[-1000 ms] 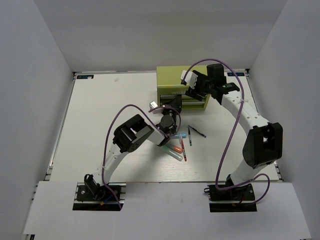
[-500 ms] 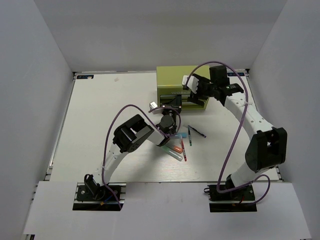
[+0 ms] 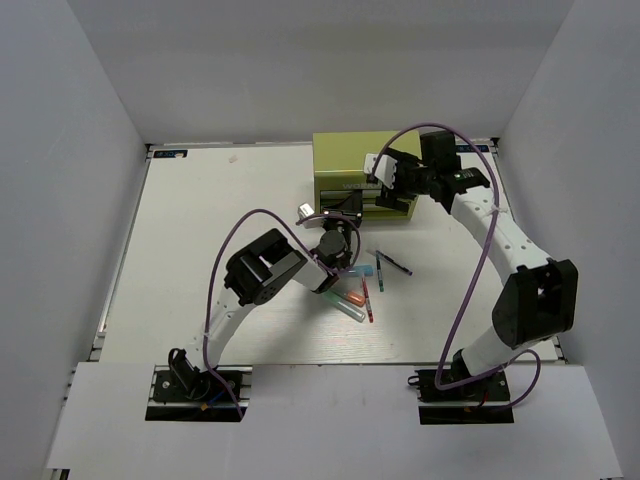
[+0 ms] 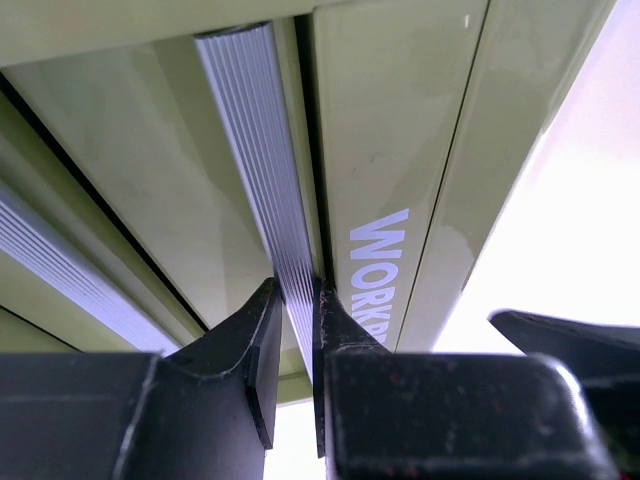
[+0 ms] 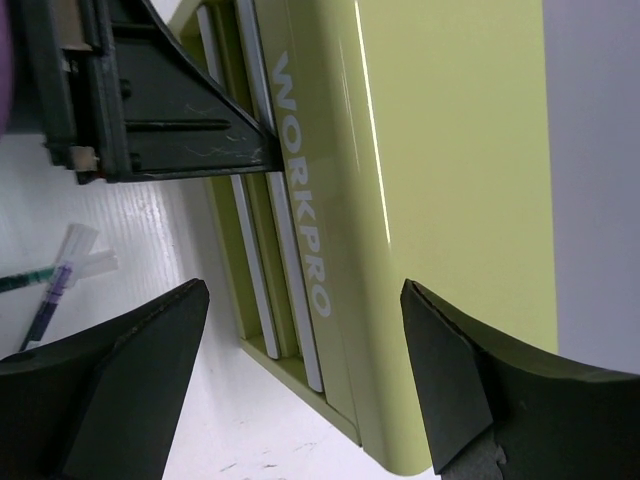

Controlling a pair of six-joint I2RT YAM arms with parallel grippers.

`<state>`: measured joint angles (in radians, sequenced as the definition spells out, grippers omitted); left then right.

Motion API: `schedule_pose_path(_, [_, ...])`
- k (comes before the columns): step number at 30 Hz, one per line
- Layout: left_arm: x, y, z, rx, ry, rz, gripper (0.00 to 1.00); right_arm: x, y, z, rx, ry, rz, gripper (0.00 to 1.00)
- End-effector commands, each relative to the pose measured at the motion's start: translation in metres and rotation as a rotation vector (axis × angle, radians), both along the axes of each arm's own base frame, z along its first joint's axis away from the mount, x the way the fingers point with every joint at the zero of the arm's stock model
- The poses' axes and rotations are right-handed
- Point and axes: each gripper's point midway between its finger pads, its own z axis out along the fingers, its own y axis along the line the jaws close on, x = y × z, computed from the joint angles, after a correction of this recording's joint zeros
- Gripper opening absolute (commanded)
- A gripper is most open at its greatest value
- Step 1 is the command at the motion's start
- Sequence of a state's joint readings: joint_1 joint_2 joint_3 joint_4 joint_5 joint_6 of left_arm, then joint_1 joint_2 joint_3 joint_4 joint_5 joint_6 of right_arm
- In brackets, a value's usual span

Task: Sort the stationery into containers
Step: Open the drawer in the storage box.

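The container, a yellow-green metal chest [image 3: 352,160] with white lettering, stands at the back of the table. My left gripper [image 3: 343,212] is at its front, shut on a ribbed silver drawer handle [image 4: 262,150]; its jaws [image 4: 297,320] pinch the strip. My right gripper [image 3: 388,182] hangs open over the chest's front right corner, fingers wide either side of the chest [image 5: 450,150] without touching it. The stationery lies loose on the table: thin pens [image 3: 366,292], a dark pen [image 3: 395,263], and highlighters [image 3: 349,299].
White walls enclose the table [image 3: 200,260] on three sides. The left arm's elbow [image 3: 265,268] rises just left of the pens. In the right wrist view the left gripper [image 5: 150,110] shows against the drawer fronts, with pen ends [image 5: 50,280] on the table below it.
My right gripper has opened wider and shifted slightly toward the chest's front, its elbow swinging right. The left gripper has stayed shut on the handle.
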<state>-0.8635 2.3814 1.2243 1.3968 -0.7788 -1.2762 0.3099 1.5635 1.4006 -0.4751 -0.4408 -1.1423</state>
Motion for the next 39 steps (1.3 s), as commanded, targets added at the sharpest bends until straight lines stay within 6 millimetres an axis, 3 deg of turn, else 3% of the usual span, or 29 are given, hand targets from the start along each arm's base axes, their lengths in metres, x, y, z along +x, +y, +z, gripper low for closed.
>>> schedule_pose_path(1, [-0.019,0.062,0.094,-0.320,-0.247,0.114,0.00,0.019,0.003,0.008,-0.014,-0.052,-0.014,0.84])
schedule_pose_path(7, [-0.022,0.065,0.094,-0.310,-0.240,0.114,0.00,0.029,0.003,0.011,-0.013,-0.080,-0.032,0.84])
schedule_pose_path(14, [-0.027,0.064,0.092,-0.303,-0.232,0.105,0.00,0.022,0.006,0.015,0.016,-0.103,-0.006,0.84])
schedule_pose_path(15, [-0.028,0.063,0.089,-0.292,-0.228,0.097,0.00,0.019,0.007,0.025,0.028,-0.132,0.000,0.84])
schedule_pose_path(21, [-0.038,0.064,0.093,-0.289,-0.223,0.077,0.00,0.018,0.004,0.032,0.046,-0.176,-0.003,0.84])
schedule_pose_path(24, [-0.045,0.055,0.091,-0.281,-0.218,0.049,0.00,0.021,0.007,0.037,0.045,-0.190,0.009,0.84])
schedule_pose_path(39, [-0.050,0.051,0.086,-0.274,-0.208,0.029,0.00,0.042,0.002,0.012,-0.036,-0.091,-0.024,0.81])
